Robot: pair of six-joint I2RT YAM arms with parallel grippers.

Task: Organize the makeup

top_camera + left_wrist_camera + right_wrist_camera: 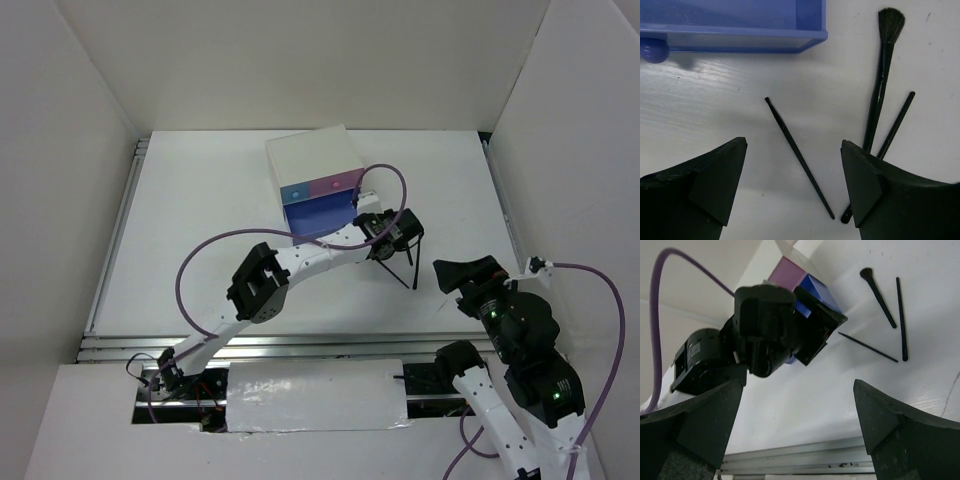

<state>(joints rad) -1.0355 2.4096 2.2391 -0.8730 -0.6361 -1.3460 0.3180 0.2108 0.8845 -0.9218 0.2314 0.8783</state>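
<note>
My left gripper [794,150] hangs wide open and empty, jaws straddling the thin brush [799,157] on the table [715,100], lined up for a pinch, I'd say. Two more brushes [880,90] lie just right of it. The blue drawer [740,35] stands open just beyond, handy for dropping them in. My right gripper [796,390] is open, empty and parked clear.

On your white table [200,220], a thin brush [799,157] lies beneath the left gripper [794,145], a fluffy brush [880,80] and a slim brush [896,125] just to its right, the drawer box [310,160] ahead.
</note>
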